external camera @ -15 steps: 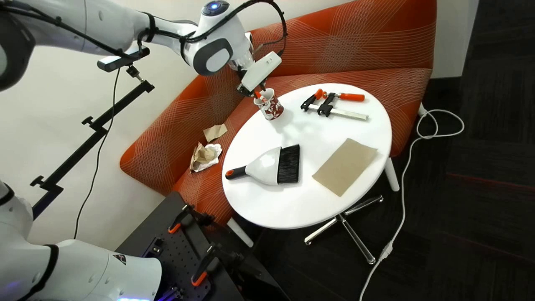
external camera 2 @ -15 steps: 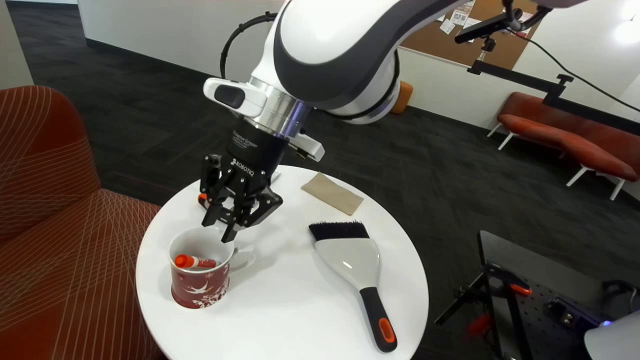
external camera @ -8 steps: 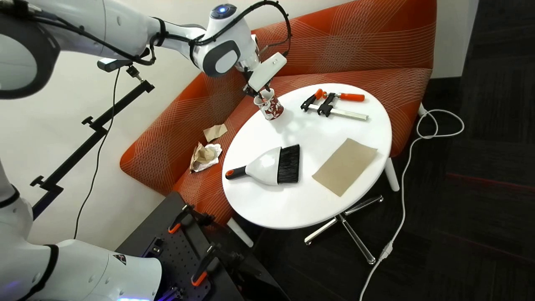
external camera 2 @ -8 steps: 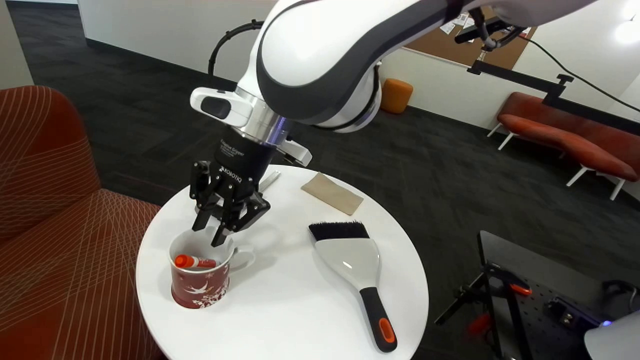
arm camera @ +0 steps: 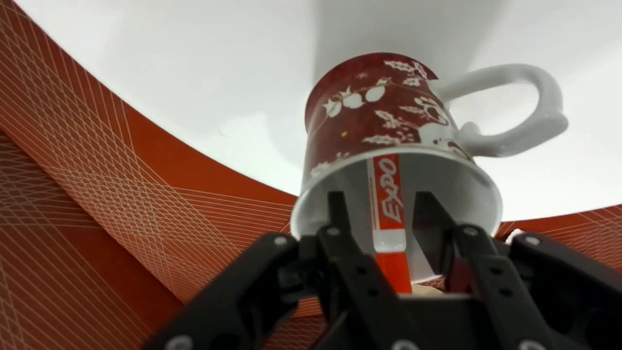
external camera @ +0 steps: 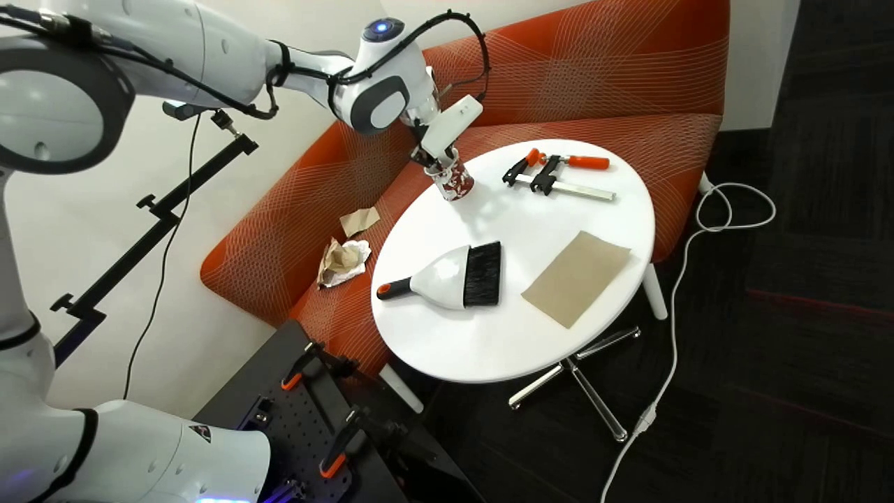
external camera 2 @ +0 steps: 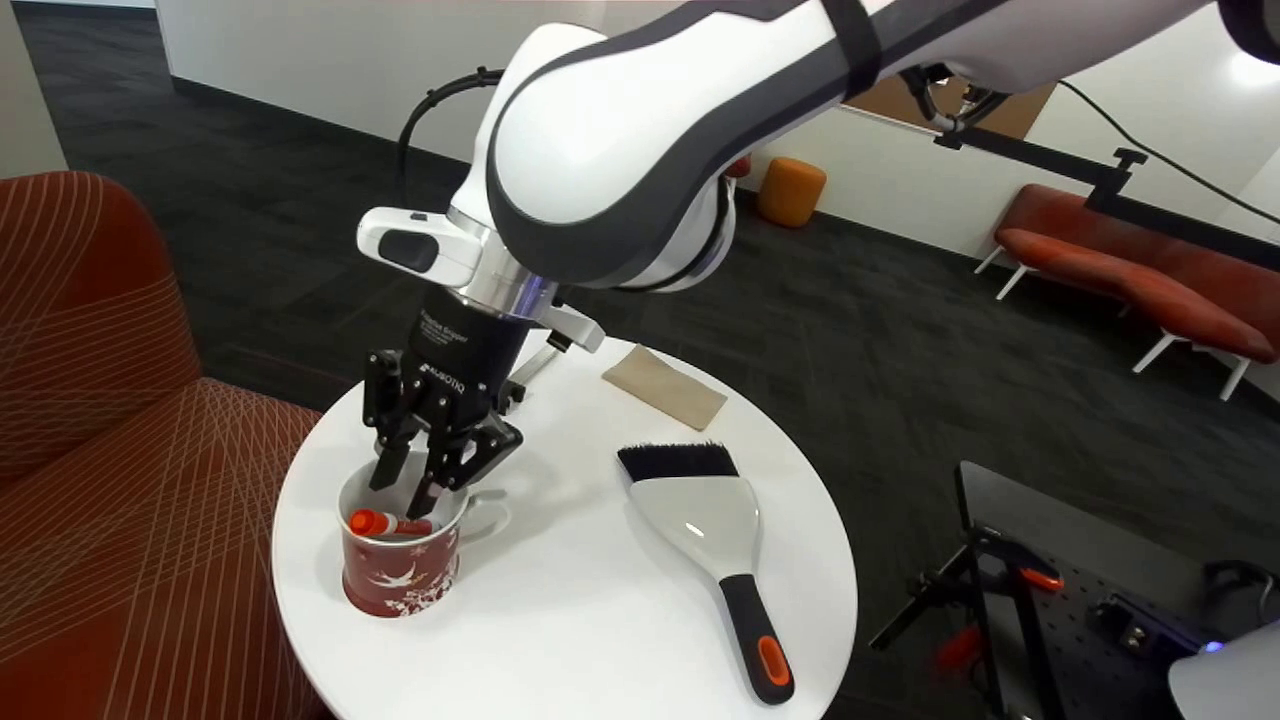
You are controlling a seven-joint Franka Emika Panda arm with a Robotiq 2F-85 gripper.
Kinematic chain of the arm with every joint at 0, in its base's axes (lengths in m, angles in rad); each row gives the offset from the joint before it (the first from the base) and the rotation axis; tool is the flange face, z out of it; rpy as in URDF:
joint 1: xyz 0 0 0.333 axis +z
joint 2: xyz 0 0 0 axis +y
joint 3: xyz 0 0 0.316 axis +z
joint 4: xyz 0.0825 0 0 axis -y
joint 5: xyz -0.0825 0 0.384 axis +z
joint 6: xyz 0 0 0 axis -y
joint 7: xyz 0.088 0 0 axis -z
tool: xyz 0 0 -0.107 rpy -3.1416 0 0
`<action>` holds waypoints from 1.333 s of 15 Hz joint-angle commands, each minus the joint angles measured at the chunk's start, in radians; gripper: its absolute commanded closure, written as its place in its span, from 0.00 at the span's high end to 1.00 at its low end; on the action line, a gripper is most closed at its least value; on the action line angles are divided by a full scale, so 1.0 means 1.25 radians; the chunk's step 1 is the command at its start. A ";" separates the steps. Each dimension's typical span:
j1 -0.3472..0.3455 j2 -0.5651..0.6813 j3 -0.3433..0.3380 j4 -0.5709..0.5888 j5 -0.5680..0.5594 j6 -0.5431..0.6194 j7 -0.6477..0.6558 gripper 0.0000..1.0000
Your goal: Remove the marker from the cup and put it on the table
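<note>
The marker (external camera 2: 392,524), red and white with an orange-red cap, leans inside the cup (external camera 2: 400,583), cap end up at the rim. The cup is a dark red mug with white patterns and a white inside; it stands upright on the round white table (external camera 2: 600,610). The cup also shows in an exterior view (external camera: 457,183), where the marker is hidden. My gripper (external camera 2: 404,496) is open with its fingertips at the cup's mouth. In the wrist view the fingers (arm camera: 381,195) stand either side of the marker (arm camera: 388,240), with gaps on both sides.
A white dustpan brush (external camera: 447,279), a tan flat board (external camera: 577,278) and an orange-handled clamp (external camera: 559,175) lie on the table. The cup's white handle (arm camera: 529,107) sticks out to one side. A red-orange bench (external camera: 594,70) borders the table.
My gripper has moved down and towards the cup, so its fingertips are now at the cup's mouth. It has stayed open. The cup and marker have not moved.
</note>
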 commanded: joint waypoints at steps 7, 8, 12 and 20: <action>-0.008 0.039 0.024 0.051 -0.034 -0.048 0.026 0.04; -0.010 0.033 0.026 0.046 -0.031 -0.046 0.025 0.05; -0.021 -0.018 0.043 -0.008 -0.017 -0.029 0.023 0.09; -0.027 -0.216 0.058 -0.186 0.004 0.036 0.088 0.09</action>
